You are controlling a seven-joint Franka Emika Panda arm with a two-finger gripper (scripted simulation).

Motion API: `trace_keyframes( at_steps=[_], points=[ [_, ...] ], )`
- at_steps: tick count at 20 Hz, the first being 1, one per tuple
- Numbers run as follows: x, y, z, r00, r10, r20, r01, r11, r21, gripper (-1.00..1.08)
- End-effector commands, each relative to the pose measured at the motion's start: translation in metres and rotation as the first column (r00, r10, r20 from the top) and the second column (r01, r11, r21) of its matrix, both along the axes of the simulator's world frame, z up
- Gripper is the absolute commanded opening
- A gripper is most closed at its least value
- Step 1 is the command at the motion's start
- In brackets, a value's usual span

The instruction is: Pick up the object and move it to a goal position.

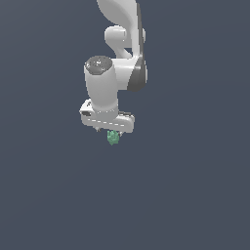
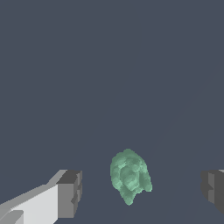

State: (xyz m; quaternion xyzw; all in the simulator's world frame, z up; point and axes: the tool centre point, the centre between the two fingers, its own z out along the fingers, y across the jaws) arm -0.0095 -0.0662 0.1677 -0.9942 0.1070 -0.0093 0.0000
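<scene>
We judge this the approach to the grasp: our gripper (image 2: 140, 188) hangs over the green object (image 2: 129, 176), which sits between the fingers (image 2: 70, 194) on the counter (image 2: 109, 65). The jaws stand wide apart, touching nothing. Next we need to lower, then close evenly on the lump.

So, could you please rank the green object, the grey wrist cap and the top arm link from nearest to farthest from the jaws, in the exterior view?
1. Green object: between the open jaws, not touched.
2. Grey wrist cap: above, toward the exterior view's left.
3. Top arm link: highest, at the picture's upper edge.
</scene>
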Motion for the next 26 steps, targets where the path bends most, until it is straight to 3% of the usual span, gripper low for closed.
trace_keyframes(
  at_steps=[1, 7, 15, 26],
  points=[
    [-0.004, 0.001, -0.005, 0.999, -0.041, -0.002, 0.041, 0.999, 0.001, 1.0],
    [-0.017, 0.002, -0.021, 0.984, -0.178, -0.007, 0.178, 0.984, 0.005, 1.0],
    [-0.038, 0.003, -0.043, 0.928, -0.372, -0.015, 0.372, 0.928, 0.005, 1.0],
    [-0.052, 0.004, -0.057, 0.869, -0.494, -0.018, 0.494, 0.869, 0.002, 1.0]
  ],
)
